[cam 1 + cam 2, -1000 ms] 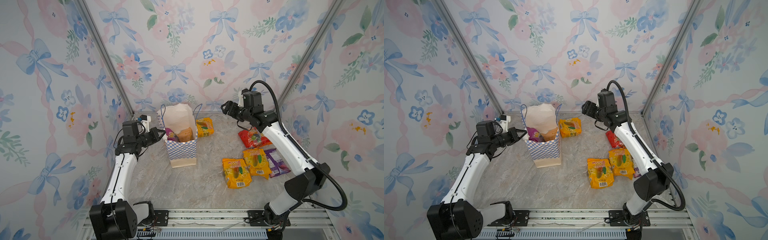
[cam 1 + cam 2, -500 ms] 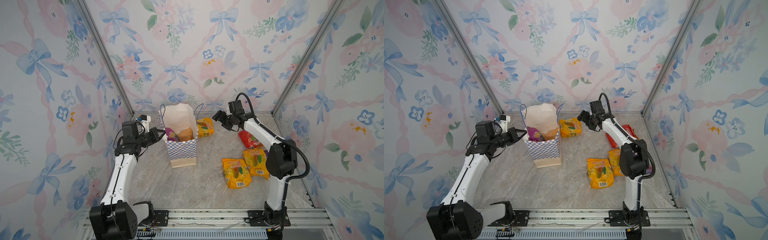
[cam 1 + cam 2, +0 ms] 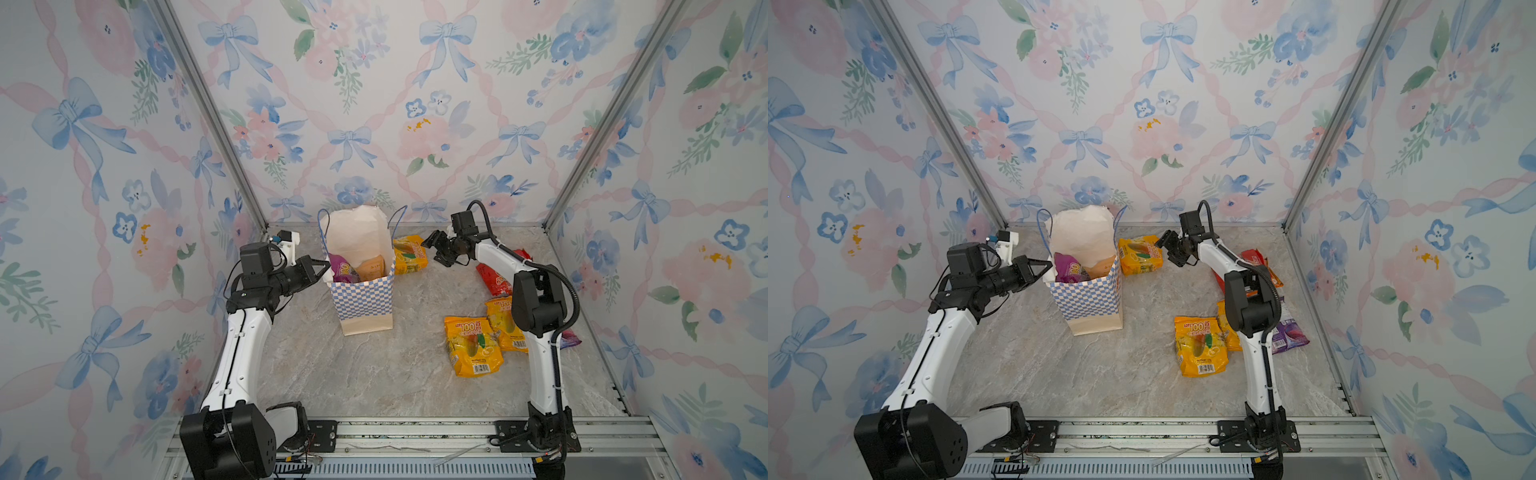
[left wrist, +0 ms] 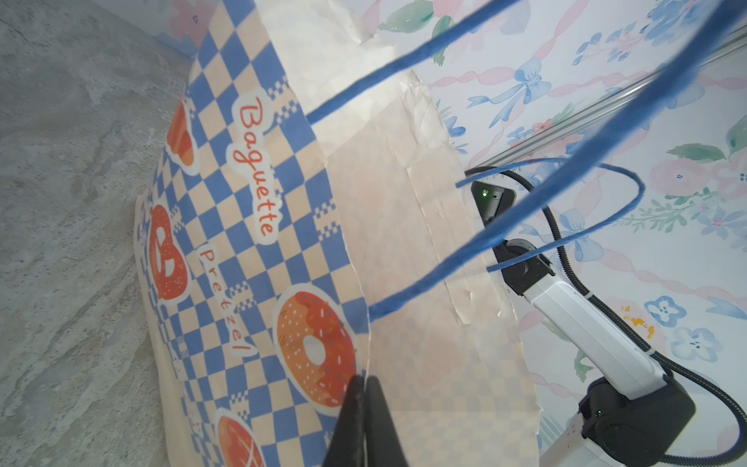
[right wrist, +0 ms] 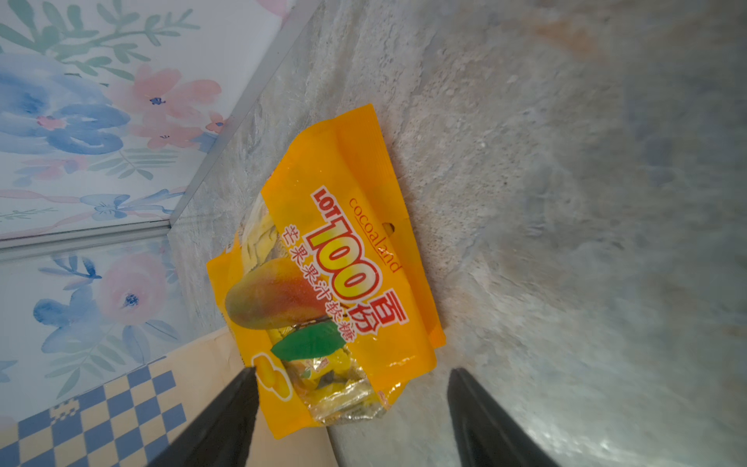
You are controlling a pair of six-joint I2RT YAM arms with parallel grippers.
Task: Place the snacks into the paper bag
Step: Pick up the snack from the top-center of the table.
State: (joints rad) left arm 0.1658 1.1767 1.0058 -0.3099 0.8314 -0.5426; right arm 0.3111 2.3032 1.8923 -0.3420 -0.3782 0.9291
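Right hand [image 3: 431, 252], spread wide, hangs by the yellow pack [image 3: 411, 255], not touching the paper bag [image 3: 361, 297]; left hand [image 3: 326, 267] pinches its rim; shoving could tip it.

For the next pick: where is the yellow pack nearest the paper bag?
In both top views, the yellow pack lies on the table beside the bag's far right corner, before the open right gripper.

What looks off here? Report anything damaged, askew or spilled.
The paper bag has a creased, ragged top edge, plainest in the left wrist view, where the left claw pinches its rim. Nothing looks spilled.
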